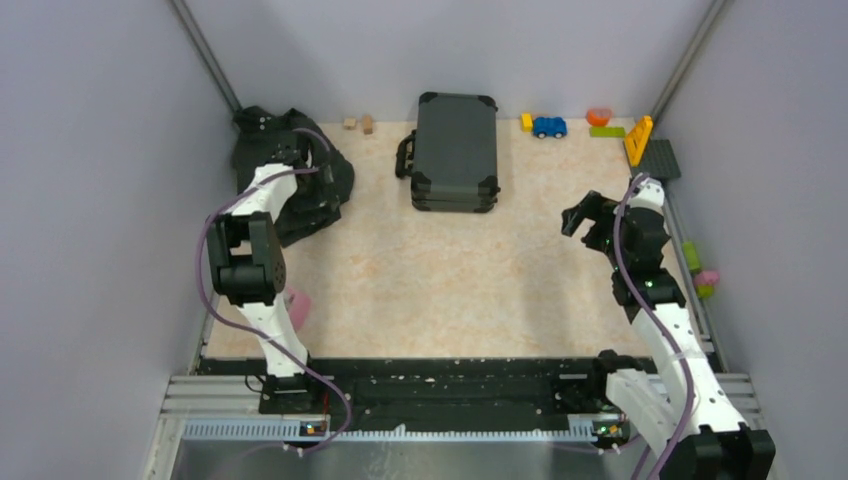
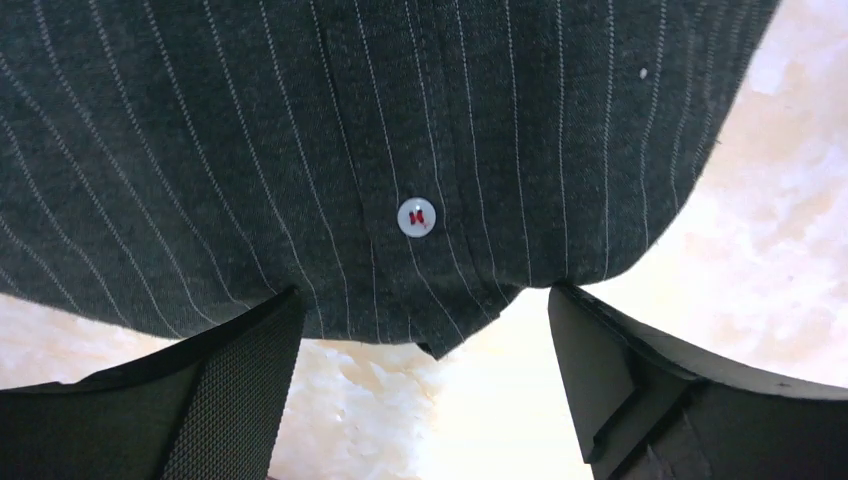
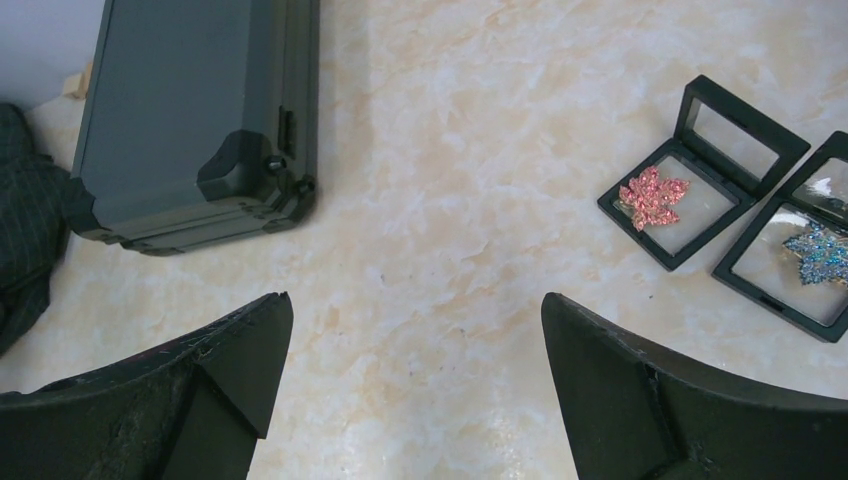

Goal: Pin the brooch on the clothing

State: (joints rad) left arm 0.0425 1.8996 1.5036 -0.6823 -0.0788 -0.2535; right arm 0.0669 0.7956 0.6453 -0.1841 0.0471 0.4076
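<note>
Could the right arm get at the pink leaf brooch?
Probably yes: the right gripper hangs open above the table, and the pink leaf brooch lies uncovered in its open box, with nothing between them.

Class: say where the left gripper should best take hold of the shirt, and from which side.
Probably the placket corner just below the white button, approached from the free hem side: that point of the shirt juts out between the open jaws.

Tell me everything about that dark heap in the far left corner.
A shirt: dark cloth with thin white pinstripes, crumpled in a heap at the far left corner of the table. Its front band carries a white button sewn with red thread. The left gripper hovers at its edge, jaws open, gripping nothing.
</note>
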